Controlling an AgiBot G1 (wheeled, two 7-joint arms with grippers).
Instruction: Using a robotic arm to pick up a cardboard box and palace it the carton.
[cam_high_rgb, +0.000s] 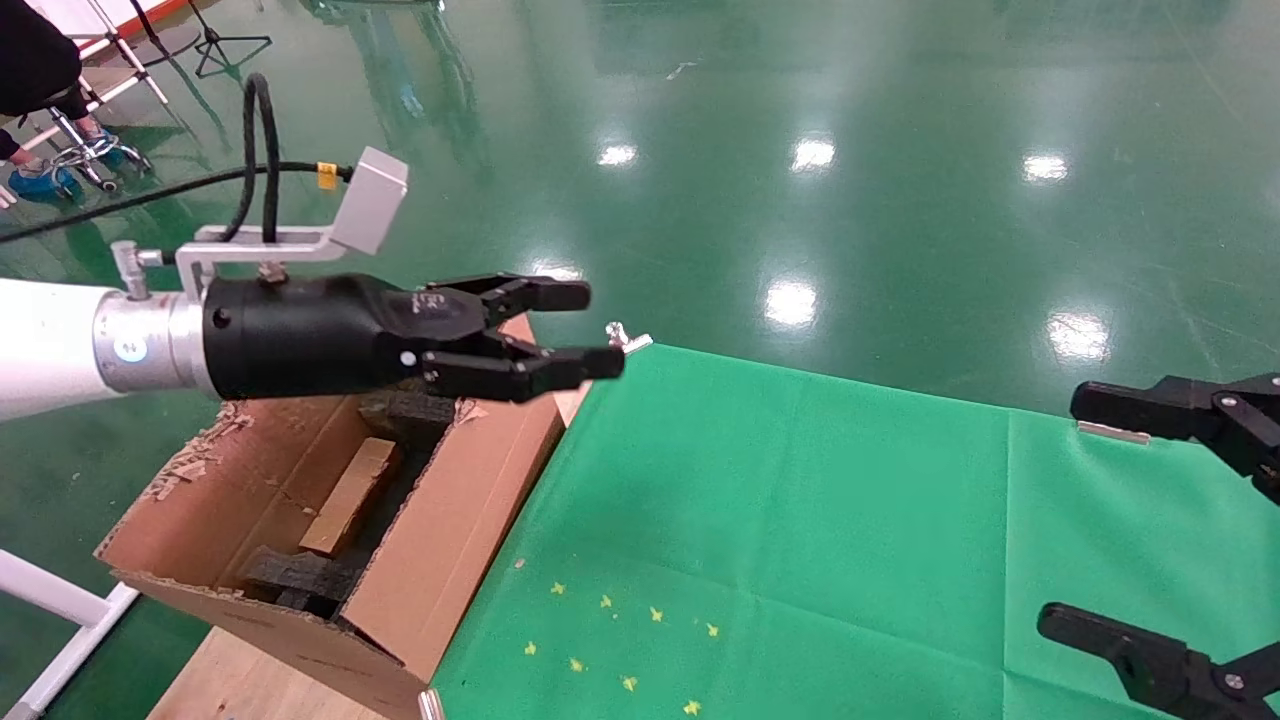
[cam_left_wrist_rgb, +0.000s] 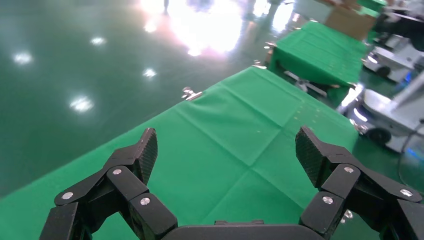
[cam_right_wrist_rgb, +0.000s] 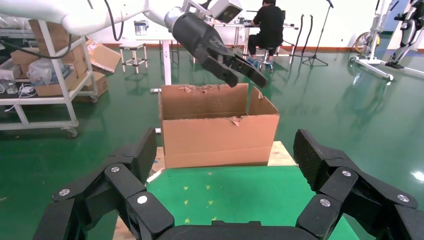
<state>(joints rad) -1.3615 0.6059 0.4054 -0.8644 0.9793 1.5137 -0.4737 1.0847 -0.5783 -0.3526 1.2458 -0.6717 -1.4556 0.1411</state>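
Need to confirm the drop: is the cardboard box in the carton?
In. The cardboard box lies inside the carton among black foam blocks.

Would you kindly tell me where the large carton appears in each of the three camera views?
Head view: the carton sits at lower left, under the left gripper, with the cardboard box inside it.
Left wrist view: not in it; the green cloth, floor, another green-covered table and wheeled machines.
Right wrist view: centre, beyond the cloth's far end.
Shared landmark: the green cloth.
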